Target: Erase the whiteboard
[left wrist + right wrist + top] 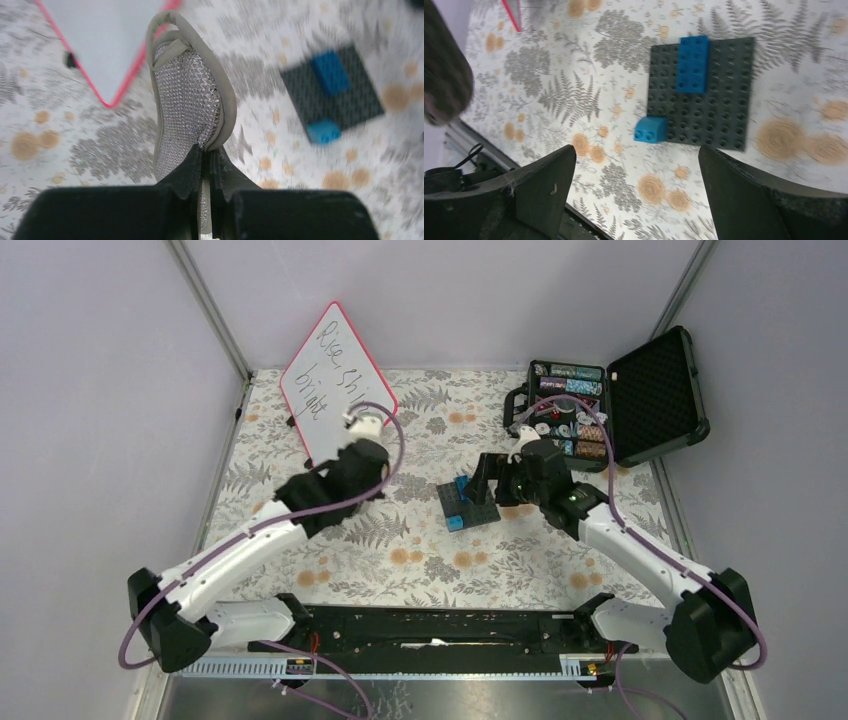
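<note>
Gripping a grey mesh pad (187,100) in the left jaws, shut on its lower end, near the low corner of the whiteboard (335,380). Holding the right jaws wide open above a dark baseplate (701,95) with two blue bricks (693,64) on the floral surface (420,560). Facing, farther back at left, the whiteboard raised at a tilt, red-framed, black handwriting on it; at far right, an open black case (650,395).

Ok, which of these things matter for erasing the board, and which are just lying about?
For the job: whiteboard with writing; grey mesh pad, clamped in left gripper.
Lying about: dark baseplate with two blue bricks; open black case.
</note>
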Robot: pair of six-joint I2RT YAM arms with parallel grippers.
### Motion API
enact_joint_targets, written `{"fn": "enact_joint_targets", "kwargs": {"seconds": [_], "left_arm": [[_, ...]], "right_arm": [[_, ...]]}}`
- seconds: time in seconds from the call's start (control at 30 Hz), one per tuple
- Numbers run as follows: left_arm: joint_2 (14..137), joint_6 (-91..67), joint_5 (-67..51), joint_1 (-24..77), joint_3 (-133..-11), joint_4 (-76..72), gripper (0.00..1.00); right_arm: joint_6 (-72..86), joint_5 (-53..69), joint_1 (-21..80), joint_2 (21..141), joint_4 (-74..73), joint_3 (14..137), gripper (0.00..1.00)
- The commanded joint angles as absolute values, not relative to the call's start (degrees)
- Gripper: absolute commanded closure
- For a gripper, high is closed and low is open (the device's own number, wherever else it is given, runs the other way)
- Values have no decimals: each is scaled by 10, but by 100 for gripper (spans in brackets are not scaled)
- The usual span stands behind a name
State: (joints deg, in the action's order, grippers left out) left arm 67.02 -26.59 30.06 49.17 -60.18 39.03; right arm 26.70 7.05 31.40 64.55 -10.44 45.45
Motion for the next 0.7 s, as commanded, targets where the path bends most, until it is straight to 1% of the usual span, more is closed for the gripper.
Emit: {"fn": "enact_joint_targets", "kwargs": {"seconds": [0.0,0.2,0.27,0.37,0.43,0.53,0.67], "left_arm": [[639,-237,305,395,-687,416,100],[670,-254,215,199,-765,410,100],[701,-274,168,144,-797,405,100],[767,-312,107,72,-834,402,100],[799,-330,79,47,-850,394,100],[829,-330,50,35,-861,374,100],[831,-307,15,34,-837,334,100]], "right_arm": [[310,180,319,702,27,451,1],[362,216,350,788,138,487,1],[384,223,357,826,174,516,1],[403,201,372,874,218,557,1],[403,170,378,899,235,583,1],[411,138,380,937,247,625,2],[405,118,382,989,254,690,6]]}}
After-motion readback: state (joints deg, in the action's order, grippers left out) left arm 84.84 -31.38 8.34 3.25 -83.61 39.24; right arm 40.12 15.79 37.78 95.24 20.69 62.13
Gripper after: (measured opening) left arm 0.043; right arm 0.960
